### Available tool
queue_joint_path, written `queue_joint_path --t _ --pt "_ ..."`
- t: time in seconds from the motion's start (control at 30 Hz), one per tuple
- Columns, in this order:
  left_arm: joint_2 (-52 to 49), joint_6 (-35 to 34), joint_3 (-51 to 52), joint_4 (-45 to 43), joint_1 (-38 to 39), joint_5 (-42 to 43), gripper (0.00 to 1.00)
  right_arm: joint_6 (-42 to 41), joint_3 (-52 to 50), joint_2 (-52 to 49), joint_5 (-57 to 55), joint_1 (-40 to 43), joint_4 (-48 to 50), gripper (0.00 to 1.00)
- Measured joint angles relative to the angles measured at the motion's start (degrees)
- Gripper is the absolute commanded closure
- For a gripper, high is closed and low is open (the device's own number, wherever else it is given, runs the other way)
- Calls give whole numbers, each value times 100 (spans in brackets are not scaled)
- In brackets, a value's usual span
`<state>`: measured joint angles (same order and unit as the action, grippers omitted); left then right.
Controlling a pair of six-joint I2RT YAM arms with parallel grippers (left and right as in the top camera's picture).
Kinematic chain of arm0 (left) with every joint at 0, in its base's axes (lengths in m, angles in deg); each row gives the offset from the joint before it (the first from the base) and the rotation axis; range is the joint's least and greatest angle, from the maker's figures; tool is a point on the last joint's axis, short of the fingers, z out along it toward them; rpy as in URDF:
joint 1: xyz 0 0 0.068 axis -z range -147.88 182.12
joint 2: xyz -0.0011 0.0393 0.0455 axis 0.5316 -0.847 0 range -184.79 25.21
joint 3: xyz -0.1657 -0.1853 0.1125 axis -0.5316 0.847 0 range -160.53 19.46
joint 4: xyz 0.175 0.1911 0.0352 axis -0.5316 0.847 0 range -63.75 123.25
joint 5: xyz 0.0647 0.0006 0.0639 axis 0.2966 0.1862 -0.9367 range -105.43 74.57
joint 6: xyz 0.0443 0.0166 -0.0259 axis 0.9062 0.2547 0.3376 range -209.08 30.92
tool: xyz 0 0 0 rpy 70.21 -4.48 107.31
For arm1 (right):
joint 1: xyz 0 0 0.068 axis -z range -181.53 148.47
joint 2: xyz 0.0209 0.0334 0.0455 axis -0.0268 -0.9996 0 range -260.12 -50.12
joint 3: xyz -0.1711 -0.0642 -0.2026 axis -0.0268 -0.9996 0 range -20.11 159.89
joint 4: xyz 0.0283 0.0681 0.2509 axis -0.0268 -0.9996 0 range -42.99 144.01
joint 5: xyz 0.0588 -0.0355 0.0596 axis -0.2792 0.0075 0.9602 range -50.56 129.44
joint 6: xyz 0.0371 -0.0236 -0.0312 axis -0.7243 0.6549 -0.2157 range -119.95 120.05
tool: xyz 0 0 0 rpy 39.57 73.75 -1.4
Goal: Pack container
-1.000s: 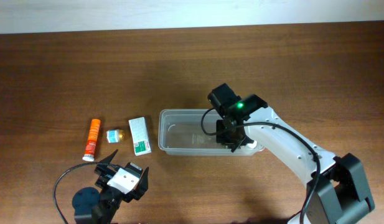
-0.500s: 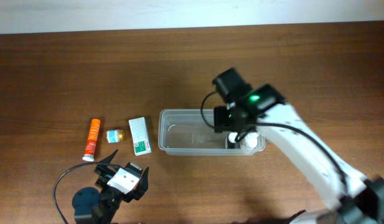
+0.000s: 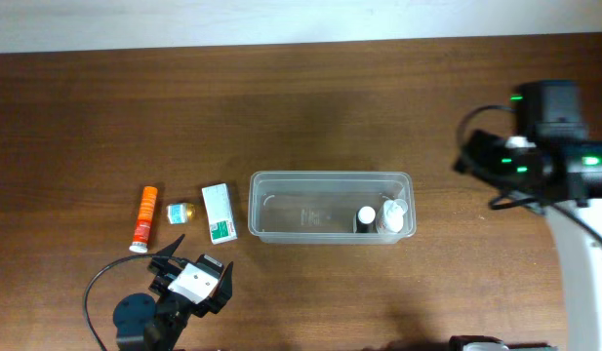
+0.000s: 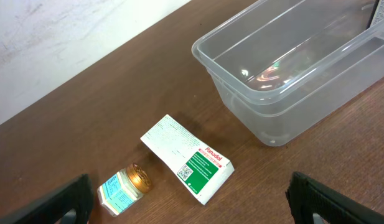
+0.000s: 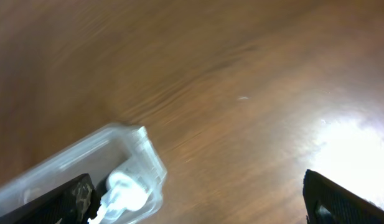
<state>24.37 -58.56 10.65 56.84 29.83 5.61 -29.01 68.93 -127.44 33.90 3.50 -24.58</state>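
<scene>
The clear plastic container [image 3: 310,207] stands mid-table. A white-capped dark bottle [image 3: 365,218] and a white bottle [image 3: 393,214] stand in its right end. My right gripper [image 3: 486,161] hovers open and empty over bare table to the right of it. In the right wrist view the container's corner [image 5: 139,155] and the white bottle [image 5: 124,190] sit at lower left, blurred, with the gripper [image 5: 201,208] apart from them. My left gripper [image 3: 195,269] rests open near the front left. In its wrist view it [image 4: 192,214] faces the container [image 4: 291,68].
Left of the container lie a white-and-green carton [image 3: 219,212] [image 4: 187,158], a small gold-lidded jar [image 3: 179,213] [image 4: 124,186] and an orange tube [image 3: 143,218]. A pale wall edge runs along the table's far side.
My right gripper opened, left the dark bottle in the container's right end, and pulled away up and to the right. The left arm has not moved.
</scene>
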Motion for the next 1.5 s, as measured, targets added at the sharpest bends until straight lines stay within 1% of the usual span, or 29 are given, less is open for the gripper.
queue_joint_path --t 0.13,0.27,0.5,0.67,0.77,0.87,0.93,1.07,1.17,1.27,1.37,1.43,1.5 --pt "0 0 0 -254 0 -109 0 0 0 0 68 811 -48 1" --pt "0 0 0 -385 0 -188 0 0 0 0 96 1169 -72 2" --pt "0 4 2 -264 0 -173 0 -2 0 0 157 1235 -72 1" --pt "0 39 -11 -811 0 -28 0 0 0 0 192 1235 -72 2" --pt "-26 -282 -111 -778 0 -96 0 4 0 0 199 1235 -74 2" --pt "-273 -629 -481 -772 0 -313 0 17 0 0 201 1235 -74 1" --pt "-599 -776 -916 -743 0 -566 0 17 0 0 201 1235 -74 2" --pt "-1626 -922 -2105 -400 0 -1255 0 28 0 0 201 1235 -72 2" --pt "-2730 -909 -3130 136 -31 -1705 0 35 0 0 205 1235 -68 1" --pt "-4028 -868 -4118 605 -245 -1906 0 35 0 0 219 1235 -70 1" --pt "-5320 -839 -5038 1119 -654 -1755 0 37 0 0 221 1235 -74 2" --pt "-6205 -828 -5619 1440 -997 -1360 0 37 0 0 221 1235 -72 2" --pt "-6846 -826 -6002 1674 -1226 -970 0 39 0 -2 219 1235 -76 1"
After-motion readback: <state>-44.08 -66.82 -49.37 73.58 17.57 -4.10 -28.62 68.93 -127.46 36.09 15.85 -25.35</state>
